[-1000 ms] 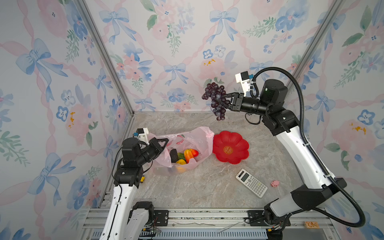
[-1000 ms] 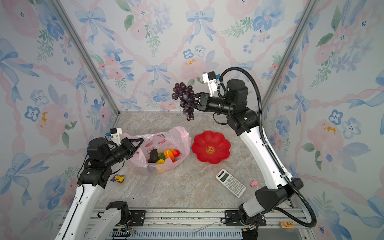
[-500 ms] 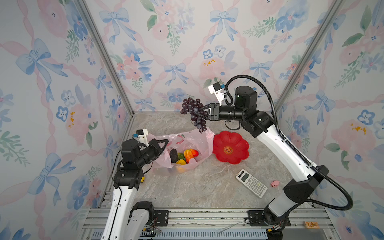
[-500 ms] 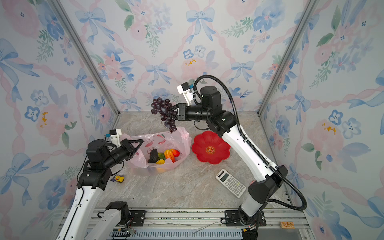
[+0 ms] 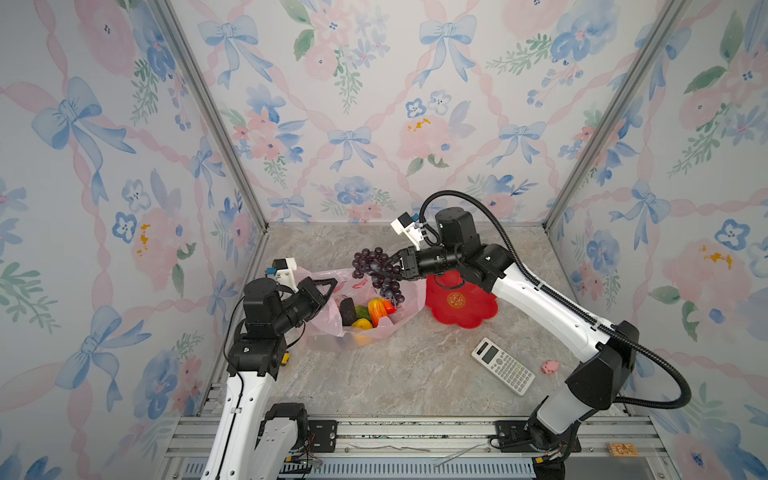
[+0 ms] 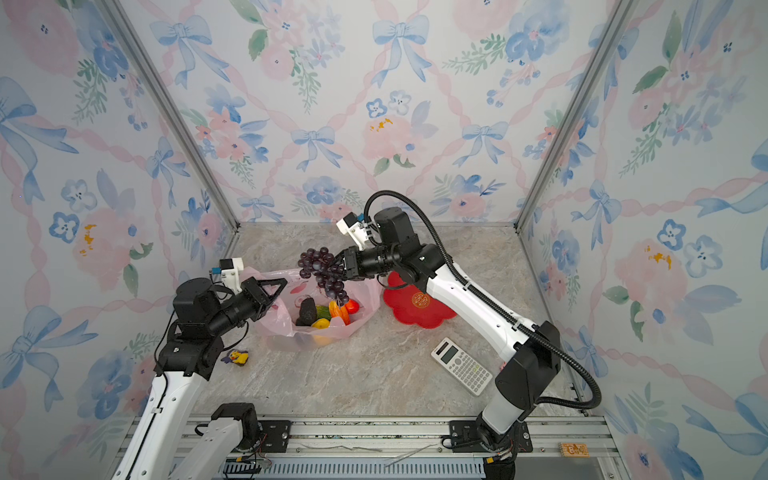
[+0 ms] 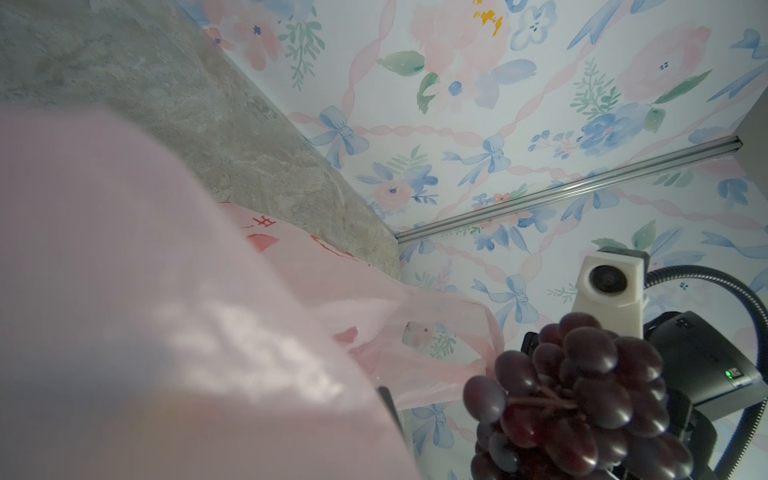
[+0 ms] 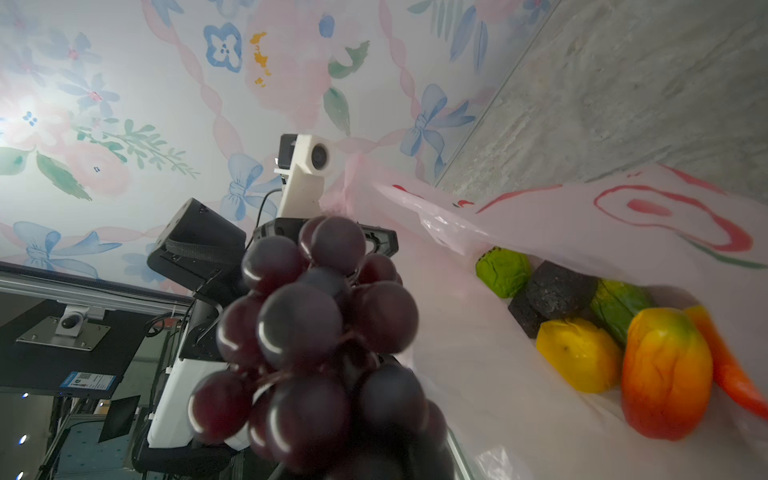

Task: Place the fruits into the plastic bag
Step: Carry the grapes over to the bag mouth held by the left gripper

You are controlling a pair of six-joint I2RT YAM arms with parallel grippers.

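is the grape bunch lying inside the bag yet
No, the grape bunch hangs in the air from the right gripper, above the open mouth of the plastic bag.

I see a grey marbled desk [image 5: 395,374] walled by wallpaper [image 5: 374,104] of blue bows and pink flowers. A red flower-shaped plate [image 5: 478,316] lies flat just right of the desk's middle, with a gold emblem at its centre. A white calculator [image 5: 503,365] lies face up and askew toward the front right corner. A tiny pink pig [image 5: 549,366] sits near it, closer to the right edge. In a top view a small yellow duck toy [image 6: 237,356] sits by the left edge. An orange tag [image 5: 621,449] rests on the front metal rail [image 5: 415,428].
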